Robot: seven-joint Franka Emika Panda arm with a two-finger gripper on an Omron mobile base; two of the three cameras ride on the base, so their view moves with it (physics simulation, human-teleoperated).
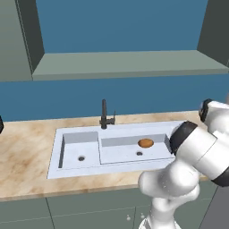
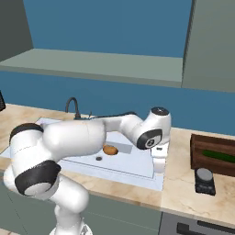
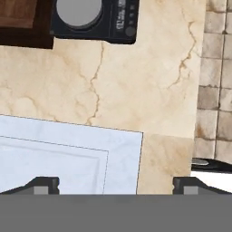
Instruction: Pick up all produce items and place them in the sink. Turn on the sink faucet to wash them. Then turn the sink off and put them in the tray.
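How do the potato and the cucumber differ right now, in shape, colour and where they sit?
The potato is small, roundish and orange-brown; the cucumber is long, slim and dark green. The potato lies in the larger basin of the sink; the cucumber lies on the dark brown tray on the counter. Neither is held.

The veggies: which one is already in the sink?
The potato. It sits in the larger basin of the sink, round and brown. The long green cucumber is not there; it lies in the brown tray on the counter.
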